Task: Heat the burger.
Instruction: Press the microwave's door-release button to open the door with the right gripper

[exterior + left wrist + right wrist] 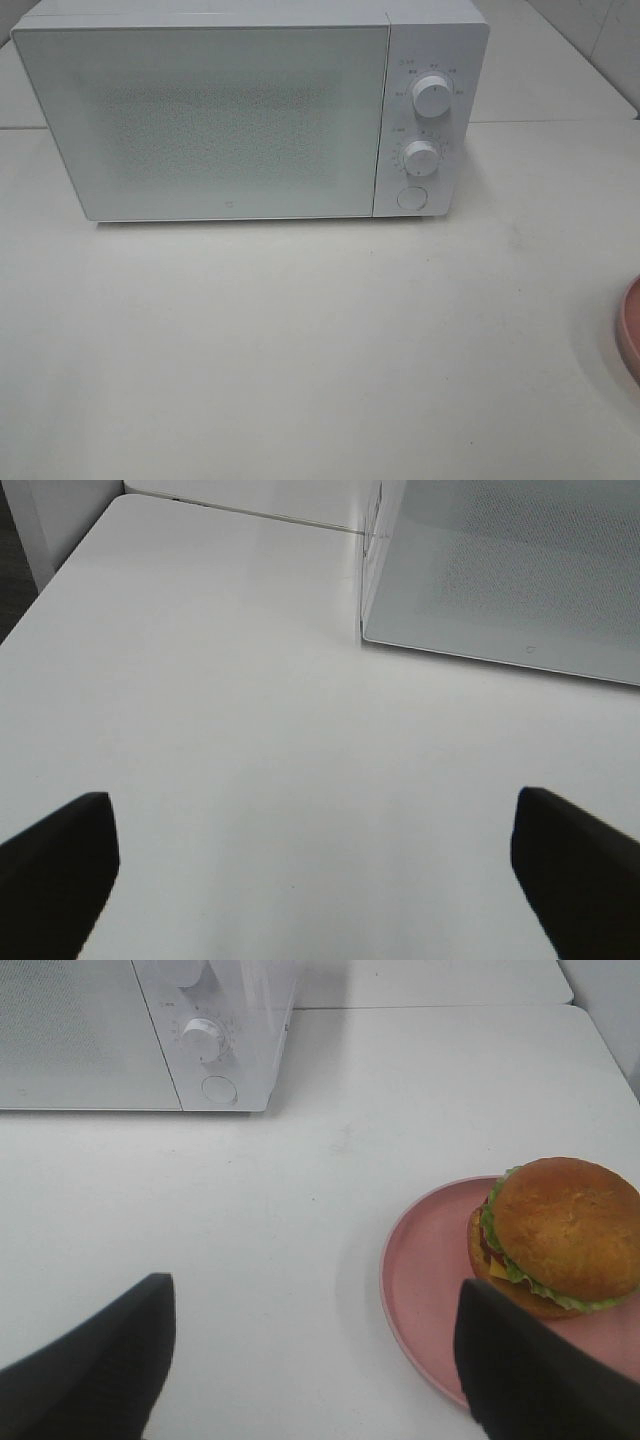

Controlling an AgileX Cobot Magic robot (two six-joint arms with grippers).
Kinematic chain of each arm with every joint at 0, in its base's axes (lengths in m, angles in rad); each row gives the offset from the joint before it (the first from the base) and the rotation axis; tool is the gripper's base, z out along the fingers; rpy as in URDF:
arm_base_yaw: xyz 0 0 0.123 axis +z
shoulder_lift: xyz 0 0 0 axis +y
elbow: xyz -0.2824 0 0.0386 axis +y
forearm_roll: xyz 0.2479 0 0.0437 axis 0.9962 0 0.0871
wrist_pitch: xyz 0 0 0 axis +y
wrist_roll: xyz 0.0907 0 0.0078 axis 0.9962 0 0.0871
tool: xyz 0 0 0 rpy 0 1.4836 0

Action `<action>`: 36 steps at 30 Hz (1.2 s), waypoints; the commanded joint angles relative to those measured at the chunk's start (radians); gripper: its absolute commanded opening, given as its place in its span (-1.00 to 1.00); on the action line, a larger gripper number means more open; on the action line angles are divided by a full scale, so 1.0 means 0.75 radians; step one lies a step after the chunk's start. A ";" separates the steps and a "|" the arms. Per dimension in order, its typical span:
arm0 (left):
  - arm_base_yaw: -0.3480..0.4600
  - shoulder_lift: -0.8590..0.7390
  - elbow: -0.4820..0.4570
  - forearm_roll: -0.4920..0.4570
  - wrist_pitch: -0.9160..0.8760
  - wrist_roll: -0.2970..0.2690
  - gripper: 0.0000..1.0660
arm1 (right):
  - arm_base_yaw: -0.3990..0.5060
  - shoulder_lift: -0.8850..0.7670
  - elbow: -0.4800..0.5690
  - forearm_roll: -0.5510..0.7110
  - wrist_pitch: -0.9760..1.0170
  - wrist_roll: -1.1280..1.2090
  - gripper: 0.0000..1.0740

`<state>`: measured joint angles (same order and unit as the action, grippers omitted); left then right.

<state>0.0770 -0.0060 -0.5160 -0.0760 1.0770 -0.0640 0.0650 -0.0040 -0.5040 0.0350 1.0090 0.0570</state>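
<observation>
Right hand spread, empty | left hand spread | microwave door shut: press round button first, then lift burger.

Burger sits upright & whole on a shallow pink plate, off-centre, on the side of the plate away from the microwave and well apart from it. Top bun is glossy golden-brown and domed. Green lettuce frills out round the edge, w/ bits of red tomato & yellow cheese showing beneath.
</observation>
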 commanded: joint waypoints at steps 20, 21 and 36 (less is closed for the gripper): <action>-0.003 -0.027 -0.001 -0.005 -0.015 -0.004 0.87 | 0.000 -0.023 -0.024 0.008 -0.068 -0.019 0.40; -0.003 -0.027 -0.001 -0.005 -0.015 -0.004 0.87 | 0.000 0.001 -0.037 0.008 -0.099 -0.019 0.40; -0.003 -0.027 -0.001 -0.005 -0.015 -0.004 0.87 | 0.000 0.224 -0.009 0.007 -0.375 -0.019 0.40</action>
<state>0.0770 -0.0060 -0.5160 -0.0760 1.0770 -0.0640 0.0650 0.1590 -0.5130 0.0360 0.7540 0.0570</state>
